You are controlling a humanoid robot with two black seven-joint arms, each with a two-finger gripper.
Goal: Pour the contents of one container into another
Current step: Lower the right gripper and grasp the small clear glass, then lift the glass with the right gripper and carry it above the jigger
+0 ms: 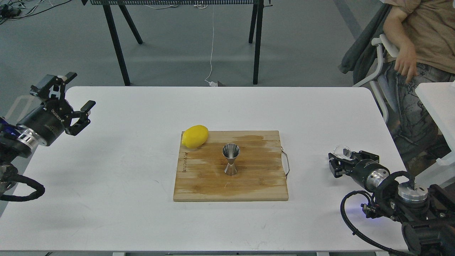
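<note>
The steel jigger (pixel 230 159) stands upright in the middle of the wooden cutting board (pixel 249 185). At the table's right side, the clear glass cup (pixel 342 151) shows between the fingers of my right gripper (pixel 346 160), which is shut on it just above the tabletop; the dark fingers hide most of the cup. My left gripper (pixel 77 93) hovers over the table's far left edge, open and with nothing in it, well away from the board.
A yellow lemon (pixel 194 136) lies on the board's back left corner. The board's metal handle (pixel 286 163) sticks out to the right. A seated person (pixel 423 42) and a second white table (pixel 439 103) are beyond the right edge.
</note>
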